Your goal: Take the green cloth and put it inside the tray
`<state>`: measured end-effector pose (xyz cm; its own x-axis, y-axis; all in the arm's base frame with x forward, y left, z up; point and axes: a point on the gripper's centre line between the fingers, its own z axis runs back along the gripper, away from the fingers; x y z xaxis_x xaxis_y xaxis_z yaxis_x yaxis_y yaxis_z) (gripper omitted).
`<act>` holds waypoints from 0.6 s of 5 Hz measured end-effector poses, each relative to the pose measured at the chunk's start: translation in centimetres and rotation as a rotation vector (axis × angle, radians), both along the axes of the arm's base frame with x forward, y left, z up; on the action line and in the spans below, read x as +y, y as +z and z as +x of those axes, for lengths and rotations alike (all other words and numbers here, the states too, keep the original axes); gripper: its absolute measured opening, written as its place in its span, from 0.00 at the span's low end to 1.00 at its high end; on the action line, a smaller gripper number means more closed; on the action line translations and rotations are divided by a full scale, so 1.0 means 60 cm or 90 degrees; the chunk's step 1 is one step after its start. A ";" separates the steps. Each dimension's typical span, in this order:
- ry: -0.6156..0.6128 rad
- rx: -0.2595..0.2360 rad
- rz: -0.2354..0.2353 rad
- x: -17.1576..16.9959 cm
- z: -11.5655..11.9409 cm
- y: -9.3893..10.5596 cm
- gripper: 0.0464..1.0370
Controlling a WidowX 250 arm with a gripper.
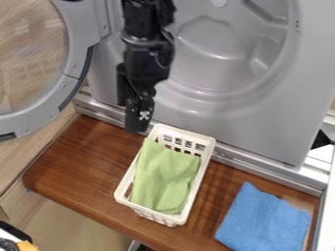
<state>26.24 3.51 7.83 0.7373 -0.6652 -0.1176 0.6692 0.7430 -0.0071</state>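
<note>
Hanging near the far end of the white slotted plastic basket [126,197], the pincer [138,128] may be spread or pressed together, I cannot tell, while the light-green cloth [165,177] lies inside that basket on the brown wooden table [82,169], apart from a blue cloth [263,220].

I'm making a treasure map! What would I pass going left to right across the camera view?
Round door, then white basket, then blue cloth.
</note>
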 end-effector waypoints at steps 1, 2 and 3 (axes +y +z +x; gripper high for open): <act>0.175 0.025 -0.088 -0.013 -0.007 0.013 0.96; 0.331 0.064 -0.053 -0.054 -0.016 0.020 0.96; 0.491 0.075 -0.097 -0.086 -0.011 0.025 0.96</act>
